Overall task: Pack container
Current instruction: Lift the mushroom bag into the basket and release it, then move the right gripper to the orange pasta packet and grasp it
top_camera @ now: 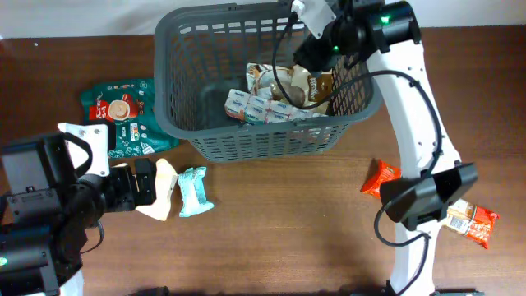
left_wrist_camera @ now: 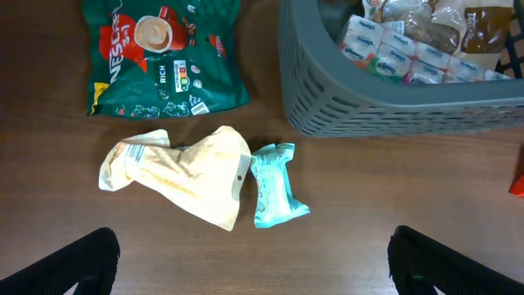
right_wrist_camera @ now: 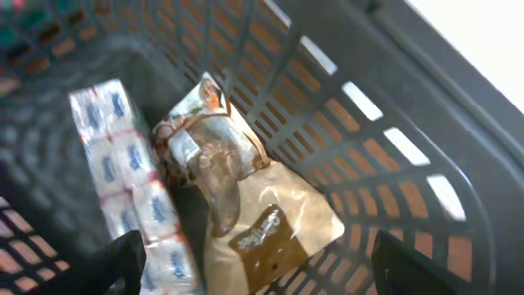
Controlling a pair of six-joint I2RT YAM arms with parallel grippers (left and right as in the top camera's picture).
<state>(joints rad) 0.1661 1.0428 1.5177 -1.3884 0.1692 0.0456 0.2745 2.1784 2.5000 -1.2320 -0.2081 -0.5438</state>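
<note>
Robot lab or test bench. Plain brown wood-grain worktop (top_camera: 288,230) carries staged goods. Two robot arms mounted at worktop: white arm (top_camera: 415,107) right of basket (top_camera: 263,146), reaching over its rim; black arm (top_camera: 41,222) left of basket, nearer camera edge. Snack packets lie loose around basket: green coffee packet (top_camera: 123,115) left, orange packets (top_camera: 380,177) right, more inside. Bare pale surface (top_camera: 74,16) beyond worktop's far edge, behind basket.

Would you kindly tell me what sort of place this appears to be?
Probably a robotics lab bench, not a shop: a white robot arm over a wooden table, a grey basket and loose snack packets.
</note>
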